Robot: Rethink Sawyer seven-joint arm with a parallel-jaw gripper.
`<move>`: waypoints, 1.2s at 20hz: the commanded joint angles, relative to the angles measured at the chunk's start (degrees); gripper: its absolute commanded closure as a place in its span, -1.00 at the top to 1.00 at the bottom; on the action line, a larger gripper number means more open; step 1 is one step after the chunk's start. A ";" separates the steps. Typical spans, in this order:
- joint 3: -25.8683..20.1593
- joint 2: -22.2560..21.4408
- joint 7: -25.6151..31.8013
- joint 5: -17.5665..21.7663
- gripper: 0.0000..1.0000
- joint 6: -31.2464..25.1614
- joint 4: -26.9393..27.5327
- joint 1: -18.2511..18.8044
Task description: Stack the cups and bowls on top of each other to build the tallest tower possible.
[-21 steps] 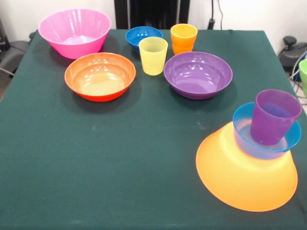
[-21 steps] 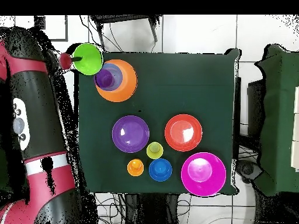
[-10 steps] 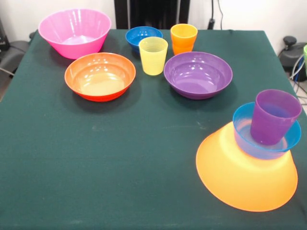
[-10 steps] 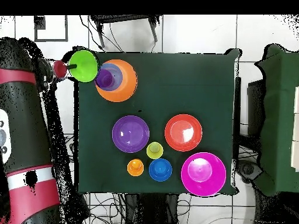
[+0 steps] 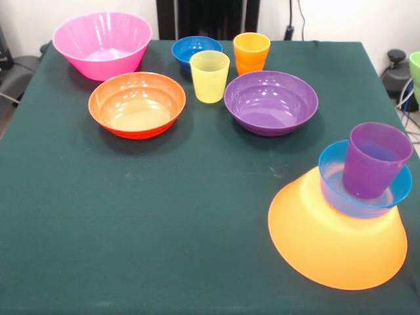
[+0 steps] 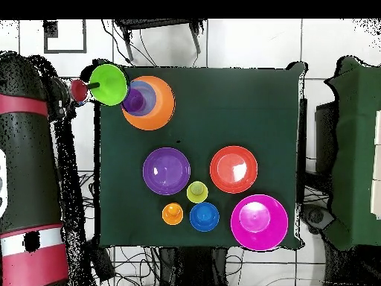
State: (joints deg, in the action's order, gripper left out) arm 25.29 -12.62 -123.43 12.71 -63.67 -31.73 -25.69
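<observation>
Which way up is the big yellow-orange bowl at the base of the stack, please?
Upside down. In the front view the yellow-orange bowl flares out towards the table, and the light blue bowl sits on its narrow end.

On the upside-down big bowl [image 5: 335,246] sits a small bowl [image 5: 364,187], with a cup [image 5: 375,159] inside it.
</observation>
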 commanded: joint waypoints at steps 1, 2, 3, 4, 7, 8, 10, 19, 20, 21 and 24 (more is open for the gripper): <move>-2.98 -1.55 9.53 5.34 -1.00 7.29 -11.98 1.13; -2.95 -1.65 9.39 5.28 -1.00 7.65 -12.35 1.12; -2.85 -1.73 9.15 5.27 -1.00 8.00 -12.69 1.06; -2.82 -1.75 8.83 5.21 -1.00 8.21 -12.90 1.01; -2.51 -1.37 7.84 5.32 -1.00 9.62 -13.04 0.91; -2.34 -1.18 7.51 5.46 -1.00 10.24 -13.02 0.88; -2.21 -0.90 8.11 5.68 -1.00 10.92 -12.69 1.06; -2.44 -1.24 12.87 7.49 -1.00 11.26 -11.72 2.38; -2.52 -1.25 13.06 7.71 -1.00 11.37 -11.66 2.48; -2.71 -1.28 13.14 7.80 -1.00 11.54 -11.67 2.62; -3.25 -1.54 13.45 8.16 -1.00 12.04 -11.94 3.03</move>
State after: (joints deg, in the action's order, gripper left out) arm 25.69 -14.15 -123.43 15.88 -54.71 -37.63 -24.77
